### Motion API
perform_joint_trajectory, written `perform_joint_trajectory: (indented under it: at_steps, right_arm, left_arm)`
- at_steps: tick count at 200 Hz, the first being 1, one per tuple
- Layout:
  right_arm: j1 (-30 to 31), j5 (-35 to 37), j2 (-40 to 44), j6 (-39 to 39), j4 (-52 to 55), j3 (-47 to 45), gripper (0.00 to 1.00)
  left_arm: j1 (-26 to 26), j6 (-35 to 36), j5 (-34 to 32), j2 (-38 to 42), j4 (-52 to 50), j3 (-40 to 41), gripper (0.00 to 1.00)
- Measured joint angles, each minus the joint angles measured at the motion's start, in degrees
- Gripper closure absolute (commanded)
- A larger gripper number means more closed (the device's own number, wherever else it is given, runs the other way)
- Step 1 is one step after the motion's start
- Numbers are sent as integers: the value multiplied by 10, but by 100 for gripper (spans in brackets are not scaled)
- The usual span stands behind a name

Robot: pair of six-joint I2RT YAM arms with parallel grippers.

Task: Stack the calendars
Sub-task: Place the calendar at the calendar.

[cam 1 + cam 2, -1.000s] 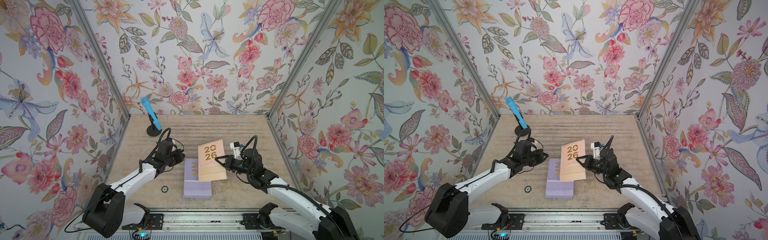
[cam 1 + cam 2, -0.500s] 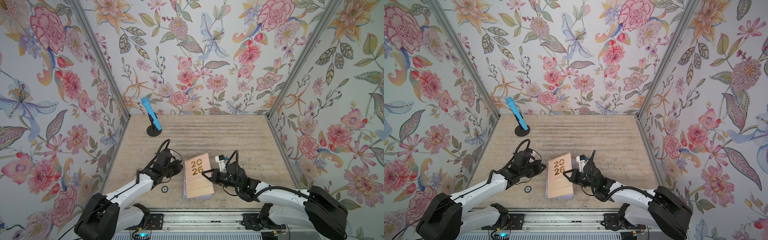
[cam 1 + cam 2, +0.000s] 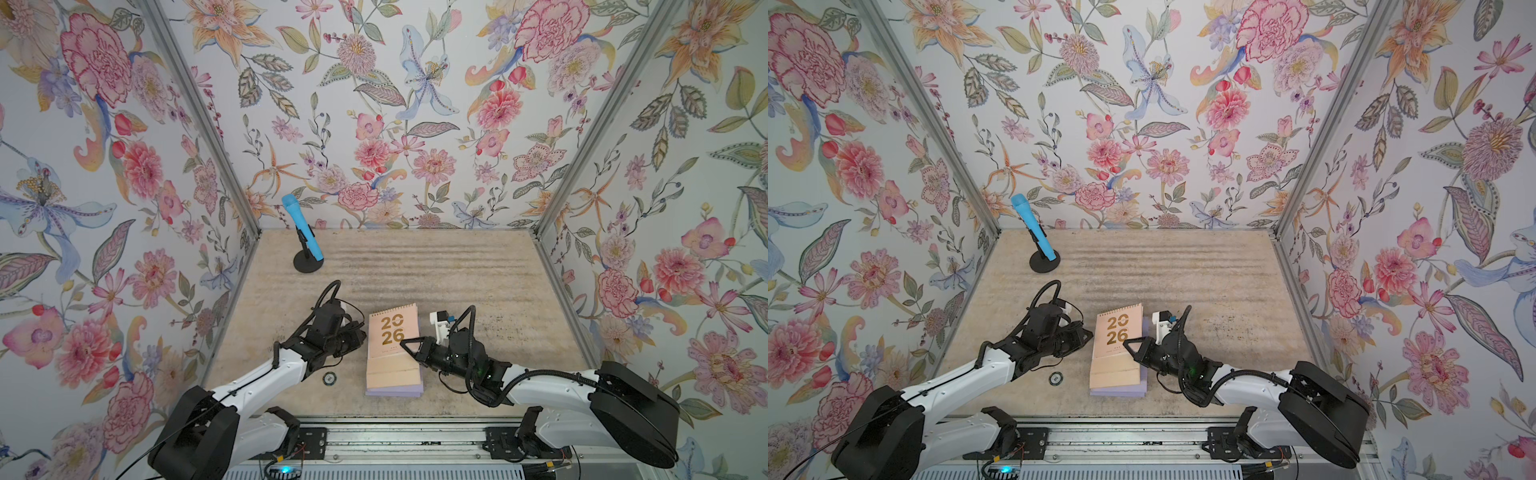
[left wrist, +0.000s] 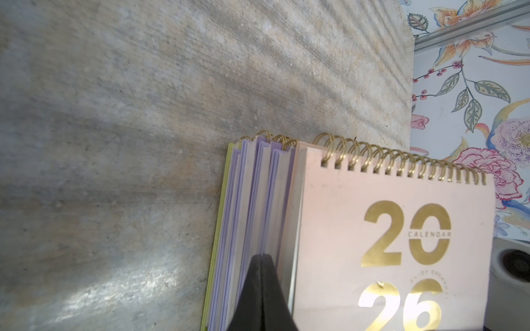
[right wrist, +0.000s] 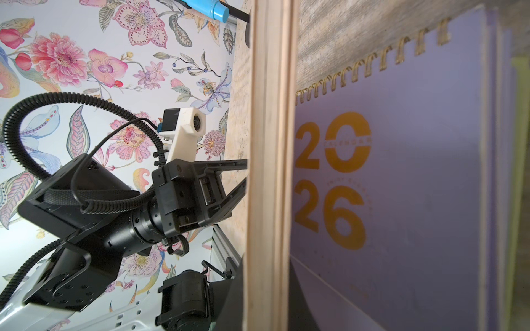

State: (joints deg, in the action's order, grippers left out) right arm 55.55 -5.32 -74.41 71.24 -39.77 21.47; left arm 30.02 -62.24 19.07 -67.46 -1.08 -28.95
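Floral walls (image 3: 374, 104) box in a ribbed beige surface (image 3: 457, 270). A blue mic (image 3: 301, 226) stands in the back corner, well apart from the work. Near the front edge sits the stack (image 3: 395, 390): lavender calendars, with a yellow-green one (image 4: 220, 229) at the bottom, as my left wrist view shows.

My right jaws are clamped on the side edge of the peach calendar (image 3: 392, 336). It is tilted, its near end seemingly down on the stack and its spiral edge raised off the lavender cover. My left jaws are closed on nothing, their tip just beside the stack's left side; I cannot tell whether they touch it.

I see no other loose calendar, so I judge this the last placement, half laid. Next I would lower the spiral edge until the peach one lies flat and square. Then I would release and back out sideways without dragging it. A small disc (image 3: 328, 377) lies near the left arm.
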Motion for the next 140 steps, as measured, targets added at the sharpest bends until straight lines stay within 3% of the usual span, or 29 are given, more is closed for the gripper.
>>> perform_joint_trajectory:
  at_steps: [95,140]
  right_arm:
    - [0,4,-9,7,-9,-7,81]
    - [0,14,4,8,6,-19,70]
  left_arm:
    - [0,-2,0,-6,8,1,100]
    - [0,-2,0,-8,13,1,100]
